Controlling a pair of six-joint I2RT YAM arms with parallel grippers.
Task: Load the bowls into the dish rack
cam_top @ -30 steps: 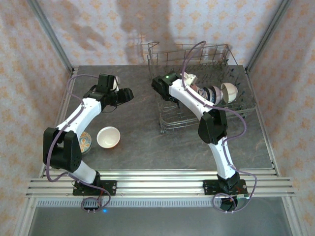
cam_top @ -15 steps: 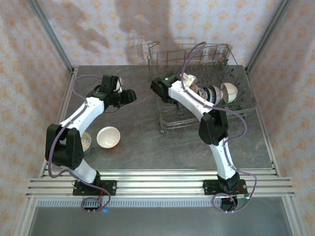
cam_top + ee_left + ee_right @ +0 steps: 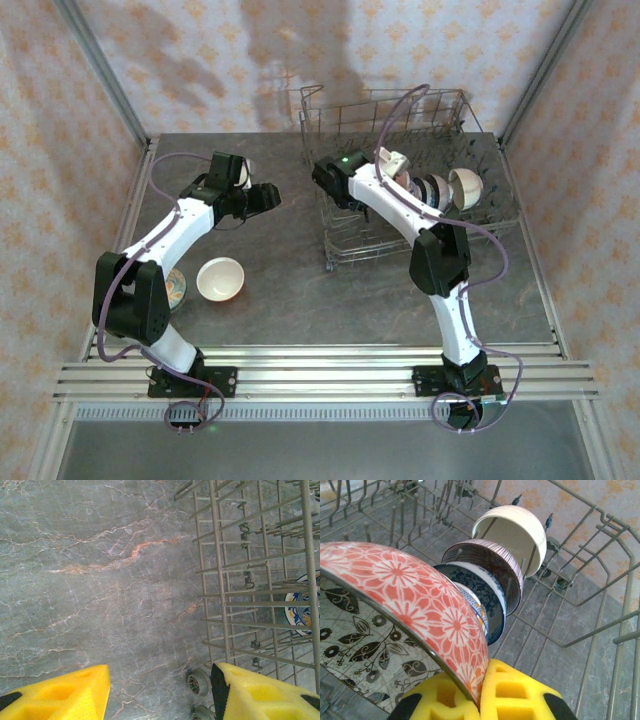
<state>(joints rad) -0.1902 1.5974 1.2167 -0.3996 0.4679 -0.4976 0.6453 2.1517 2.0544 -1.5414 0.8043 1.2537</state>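
Okay, my right pincer [image 3: 481, 692] is clamped shut on the rim of a red-flowered bowl [image 3: 415, 590] inside the rack [image 3: 370, 250], so next I slot it upright beside the row of standing bowls [image 3: 492, 575], left pincer [image 3: 160, 690] hanging half open, empty.

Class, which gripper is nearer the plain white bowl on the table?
Left. The left gripper hangs open over the table beyond the white bowl; the right gripper is inside the dish rack, shut on a red-flowered bowl.
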